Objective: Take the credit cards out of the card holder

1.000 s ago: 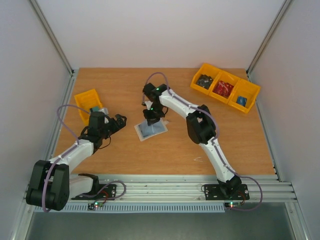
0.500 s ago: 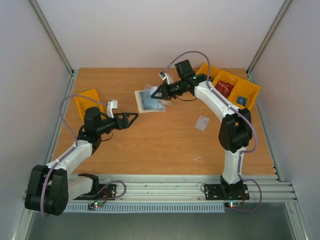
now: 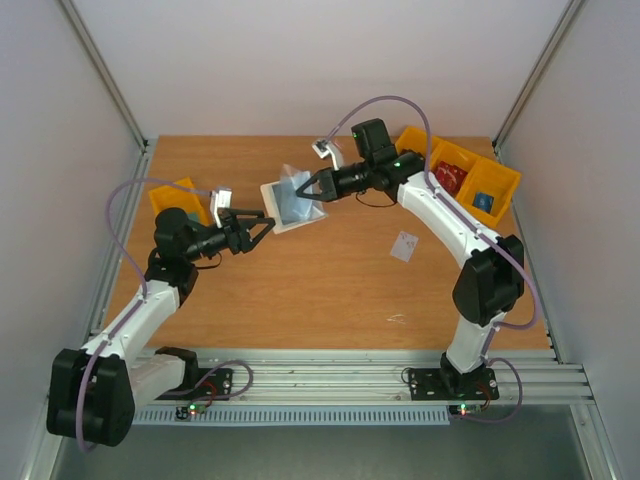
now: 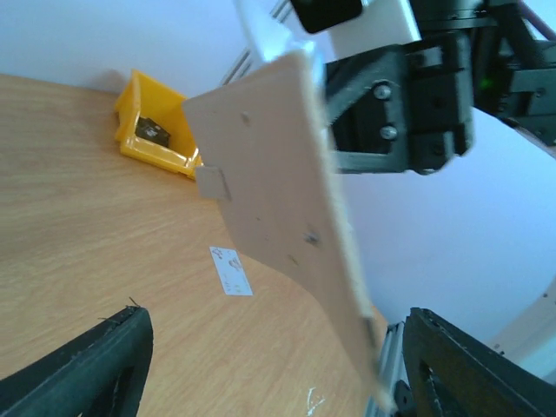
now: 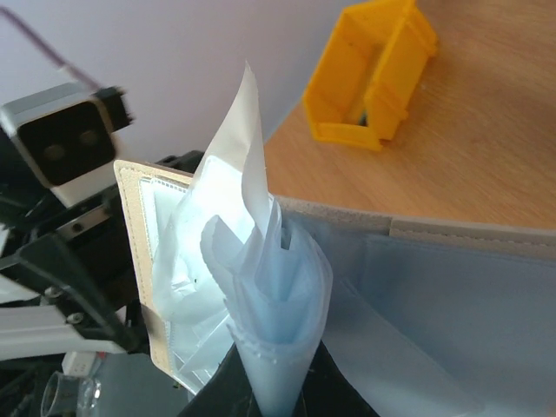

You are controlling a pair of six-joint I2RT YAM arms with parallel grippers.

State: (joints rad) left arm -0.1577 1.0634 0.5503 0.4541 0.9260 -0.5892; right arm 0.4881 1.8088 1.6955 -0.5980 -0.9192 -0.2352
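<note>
My right gripper (image 3: 312,187) is shut on the pale blue-grey inner pockets of the card holder (image 3: 291,203) and holds it open above the table. In the right wrist view the pockets (image 5: 261,287) bunch up between my fingers (image 5: 217,395). My left gripper (image 3: 262,226) is open, just left of the holder's lower edge and not touching it. In the left wrist view the grey-beige outside (image 4: 278,200) hangs between my open fingers (image 4: 95,365). A whitish-grey card (image 3: 404,246) lies on the table, also seen in the left wrist view (image 4: 230,270). No red card shows.
A single yellow bin (image 3: 175,200) stands at the left, by the left arm. A row of three yellow bins (image 3: 455,180) with dark, red and blue items stands at the back right. Side walls bound the table.
The right gripper lifted the holder off the table. A whitish card now lies on the right. The left gripper moved up to the holder.
</note>
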